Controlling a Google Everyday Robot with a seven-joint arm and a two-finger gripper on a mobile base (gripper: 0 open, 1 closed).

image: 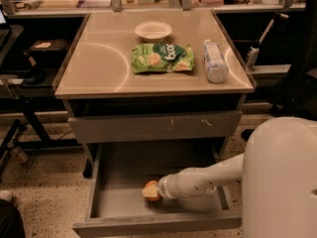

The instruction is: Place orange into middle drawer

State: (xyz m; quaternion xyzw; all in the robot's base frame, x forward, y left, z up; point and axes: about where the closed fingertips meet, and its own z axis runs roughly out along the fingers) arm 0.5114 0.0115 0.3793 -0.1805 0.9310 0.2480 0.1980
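The orange lies low inside the open middle drawer, near its front left on the grey floor. The drawer is pulled far out and has a plain grey front. My gripper is at the end of the white arm that reaches into the drawer from the right. It sits right against the orange, and the arm's end hides a small part of it. Above the open drawer is a shut drawer front with small white scratches.
On the tabletop stand a green snack bag, a white bowl and a lying clear bottle. My white base fills the lower right. Dark desk frames and legs stand to the left.
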